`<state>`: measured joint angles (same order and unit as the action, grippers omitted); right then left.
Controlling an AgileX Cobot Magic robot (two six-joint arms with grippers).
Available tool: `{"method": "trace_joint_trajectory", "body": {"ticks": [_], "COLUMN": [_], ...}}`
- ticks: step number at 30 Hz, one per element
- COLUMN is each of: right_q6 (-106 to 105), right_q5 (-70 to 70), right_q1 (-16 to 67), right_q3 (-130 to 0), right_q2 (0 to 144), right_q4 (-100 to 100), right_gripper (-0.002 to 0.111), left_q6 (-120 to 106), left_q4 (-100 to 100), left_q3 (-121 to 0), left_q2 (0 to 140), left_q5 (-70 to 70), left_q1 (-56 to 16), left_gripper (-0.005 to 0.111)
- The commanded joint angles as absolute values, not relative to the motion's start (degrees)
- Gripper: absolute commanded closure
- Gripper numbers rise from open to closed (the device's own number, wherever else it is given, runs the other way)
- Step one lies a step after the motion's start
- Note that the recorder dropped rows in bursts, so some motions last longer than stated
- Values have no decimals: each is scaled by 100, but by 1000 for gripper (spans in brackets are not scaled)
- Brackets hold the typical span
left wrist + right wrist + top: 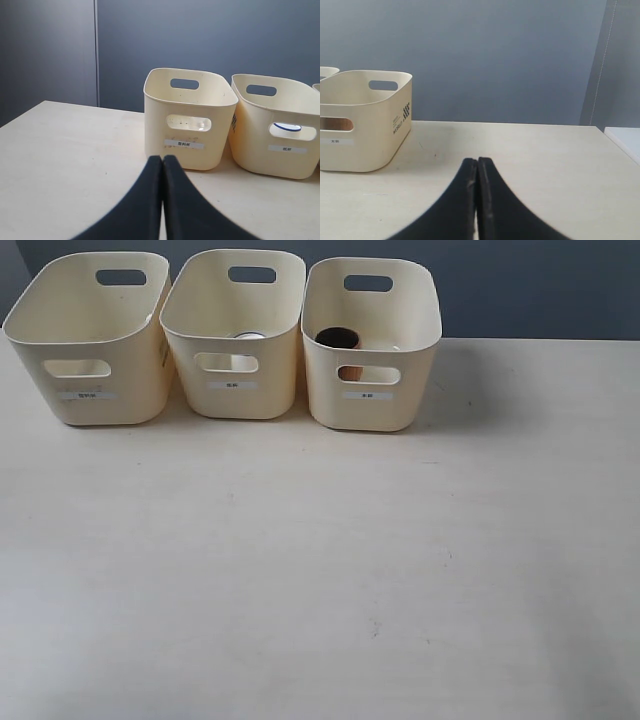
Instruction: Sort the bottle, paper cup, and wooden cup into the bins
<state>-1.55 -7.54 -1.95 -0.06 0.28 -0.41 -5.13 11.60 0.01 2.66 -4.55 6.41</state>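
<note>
While three alike cream plastic bins with rounded corners, oval handle cutouts and small white front labels stand in a row along the far edge of the pale wooden bench [320, 570], each holds its long axis running from near to far. In the exterior view the left bin [90, 335], the middle bin [235, 330] and the right bin [372, 340] sit just beside one another.

Inside the right bin stands the rounded reddish-brown wooden cup [340, 340], upright with its dark mouth facing up; its brown side shows through the front cutout. Inside the middle bin a white round rim [248, 336] shows low against the near wall, and the left wrist view shows a white shape with a dark edge [288, 127] behind that bin's cutout; this looks like the white paper cup, though its pose cannot be told. The bottle cannot be made out in any view.

Neither arm shows in the exterior view. The left gripper [162, 159] has its black fingers pressed together, clenched on nothing, facing the left bin. The right gripper [477, 162] is likewise clenched and empty, above bare bench to the right of the right bin.
</note>
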Motion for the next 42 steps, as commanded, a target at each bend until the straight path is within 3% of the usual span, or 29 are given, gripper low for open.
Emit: {"method": "trace_joint_trajectory", "body": {"ticks": [1, 42], "right_q6": [-147, -147], "right_q5": [-733, -718], "right_q1": [-168, -168], "right_q3": [0, 0], "right_q2": [0, 0], "right_q4": [-76, 49], "right_gripper": [109, 109], "left_q6": [-515, -515], "left_q4": [1122, 1122], "left_q3": [0, 0], "left_q2": [242, 242], "left_q5": [-432, -432], "left_q1": [616, 616], "left_gripper": [107, 107]}}
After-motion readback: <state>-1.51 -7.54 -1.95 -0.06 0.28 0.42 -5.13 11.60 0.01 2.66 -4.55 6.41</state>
